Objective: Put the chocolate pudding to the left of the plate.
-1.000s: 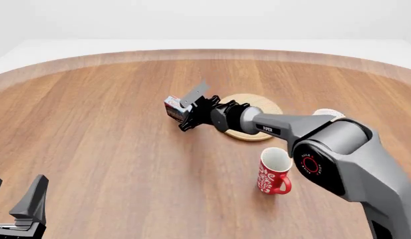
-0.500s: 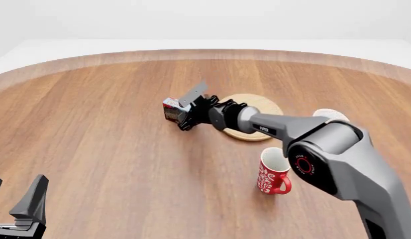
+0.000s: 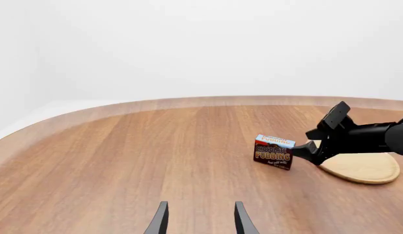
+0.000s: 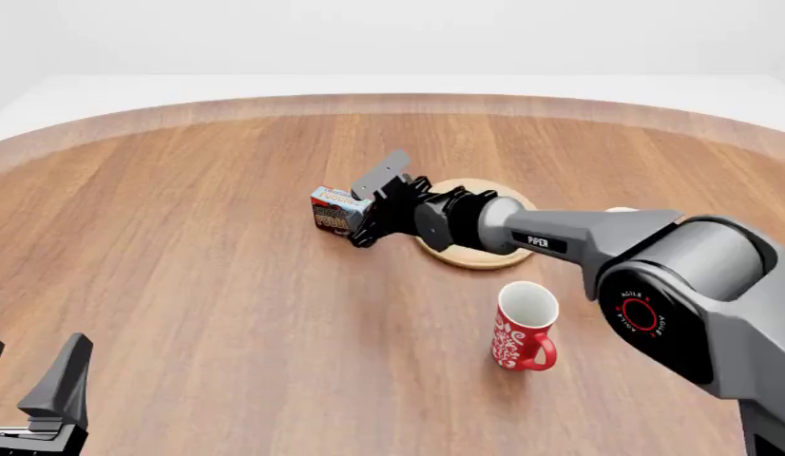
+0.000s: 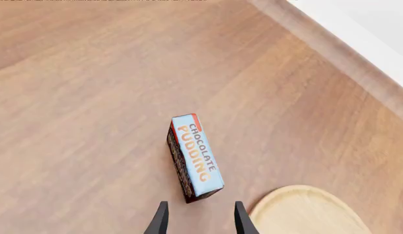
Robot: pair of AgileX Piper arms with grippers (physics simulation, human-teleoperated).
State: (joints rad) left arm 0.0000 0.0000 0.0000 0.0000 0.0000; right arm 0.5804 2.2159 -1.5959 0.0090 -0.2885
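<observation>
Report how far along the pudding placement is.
Looks done: the chocolate pudding stands on the table just left of the plate, apart from its rim. In hand: nothing; the right claw is open beside the box, fingers not gripping it in the right wrist view. Left: probably only pulling that arm clear. The left claw hangs open, uninvolved.

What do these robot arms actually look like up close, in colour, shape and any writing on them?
The right arm is smooth black with rounded joints, white "PIPER" lettering on its forearm and a black disc with a red ring at one joint. Its wrist and right gripper are black. The left gripper is black too, with flat, tapering jaws. No cables show.
</observation>
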